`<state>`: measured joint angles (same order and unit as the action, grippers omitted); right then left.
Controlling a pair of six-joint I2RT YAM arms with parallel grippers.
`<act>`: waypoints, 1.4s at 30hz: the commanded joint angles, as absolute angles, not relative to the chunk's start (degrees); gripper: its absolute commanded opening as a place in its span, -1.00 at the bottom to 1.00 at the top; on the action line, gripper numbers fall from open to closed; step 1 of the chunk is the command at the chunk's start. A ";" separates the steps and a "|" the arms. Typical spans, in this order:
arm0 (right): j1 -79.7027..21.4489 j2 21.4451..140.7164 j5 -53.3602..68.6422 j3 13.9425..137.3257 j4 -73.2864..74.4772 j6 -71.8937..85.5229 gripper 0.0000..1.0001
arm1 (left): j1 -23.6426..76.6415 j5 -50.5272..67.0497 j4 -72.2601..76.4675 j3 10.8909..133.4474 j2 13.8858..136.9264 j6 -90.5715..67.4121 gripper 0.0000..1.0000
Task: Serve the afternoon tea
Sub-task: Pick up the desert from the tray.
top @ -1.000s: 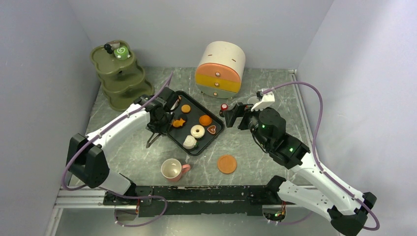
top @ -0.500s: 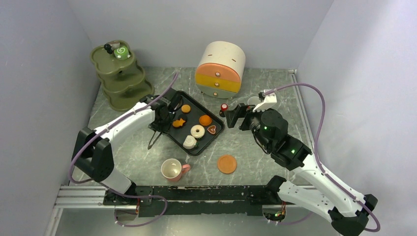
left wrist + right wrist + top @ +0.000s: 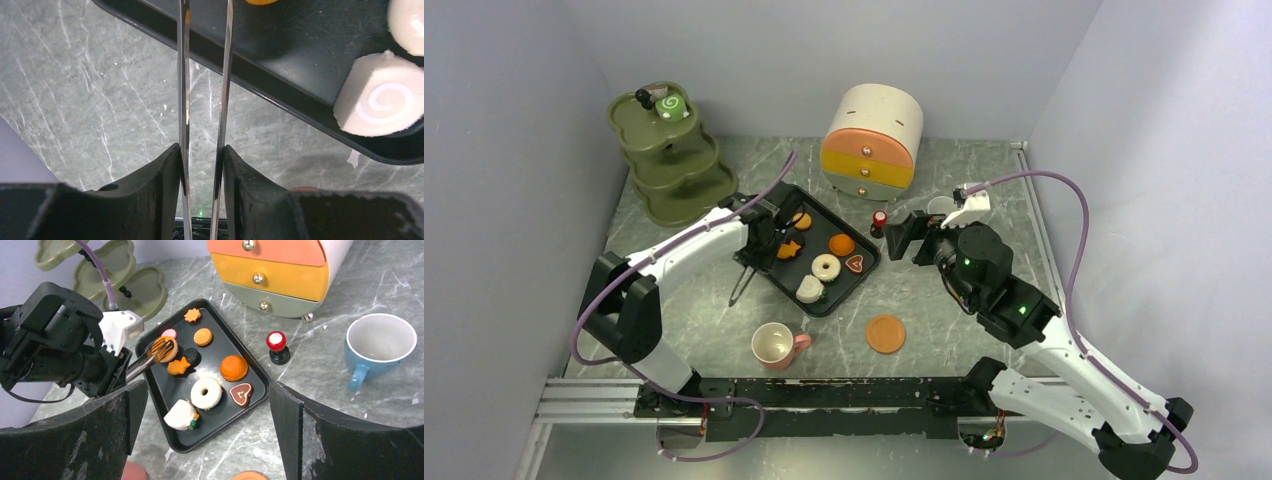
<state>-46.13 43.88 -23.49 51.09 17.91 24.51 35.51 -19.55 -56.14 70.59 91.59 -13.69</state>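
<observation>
Orange ridged pastry point(image 3: 162, 347) sits pinched between the tips of the metal tongs point(image 3: 145, 359), over the far-left part of the black tray point(image 3: 220, 342) — lifted or resting, can't tell. Your left gripper point(image 3: 201, 150) is clenched on the tongs' two arms at the tray's left edge, with its fingers point(image 3: 160, 185) pressing from both sides.

Around the pinched piece on the tray:
- pink sweet point(image 3: 169, 333)
- flower cookie point(image 3: 192, 315)
- round cookie point(image 3: 202, 336)
- star cookie point(image 3: 179, 366)
- orange bun point(image 3: 233, 367)
- white doughnut point(image 3: 206, 392)
- heart cookie point(image 3: 242, 392)
- white swirl roll point(image 3: 380, 100), at the near corner

Off the tray, the blue cup point(image 3: 380, 347) stands upright to its right. Pink cup point(image 3: 774, 345) and orange saucer point(image 3: 886, 333) sit on the marble table point(image 3: 714, 320) near the arm bases, apart from each other. Green swirl roll point(image 3: 671, 106) is on the top tier of the olive stand point(image 3: 674, 190).

Your right gripper point(image 3: 904, 236) hangs right of the tray — jaws spread wide, nothing between them. Red-topped knob point(image 3: 276, 342) stands between tray and blue cup, with the drawer chest point(image 3: 872, 140) behind.
</observation>
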 commanded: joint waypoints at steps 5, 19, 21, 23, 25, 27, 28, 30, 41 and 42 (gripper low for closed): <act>-45.81 42.94 -24.24 50.36 16.83 23.98 0.90 | 37.83 -22.52 -56.51 73.55 90.97 -14.15 -0.34; -45.83 43.41 -24.28 50.67 16.68 23.80 0.90 | 37.95 -25.96 -59.05 80.19 89.61 -15.01 -0.04; -45.85 43.31 -24.34 50.70 16.74 23.74 0.90 | 37.92 -25.24 -58.67 79.62 89.12 -14.88 0.00; -45.87 43.18 -24.44 50.61 16.67 23.65 0.90 | 37.74 -24.47 -57.74 78.45 88.51 -14.84 0.03; -45.86 43.03 -24.47 50.46 16.58 23.59 0.90 | 37.32 -24.17 -57.04 77.47 88.37 -14.73 0.03; -45.82 43.11 -24.34 50.57 16.61 23.64 0.90 | 37.01 -23.87 -56.87 77.11 88.64 -14.83 0.04; -45.79 43.16 -24.35 50.62 16.73 23.61 0.90 | 36.96 -23.64 -56.74 77.04 88.71 -14.77 0.04; -45.81 43.14 -24.49 50.69 16.94 23.61 0.90 | 36.58 -22.83 -55.73 76.73 88.64 -14.45 0.05; -45.86 42.98 -24.51 50.12 16.57 23.65 0.90 | 35.07 -19.67 -53.12 75.59 89.40 -13.87 0.13; -45.81 42.98 -24.46 50.10 16.57 23.62 0.90 | 35.07 -19.50 -53.11 75.59 89.13 -13.91 0.13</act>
<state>-46.13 43.53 -23.64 50.94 17.85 24.16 35.46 -21.30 -55.00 75.88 90.11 -14.33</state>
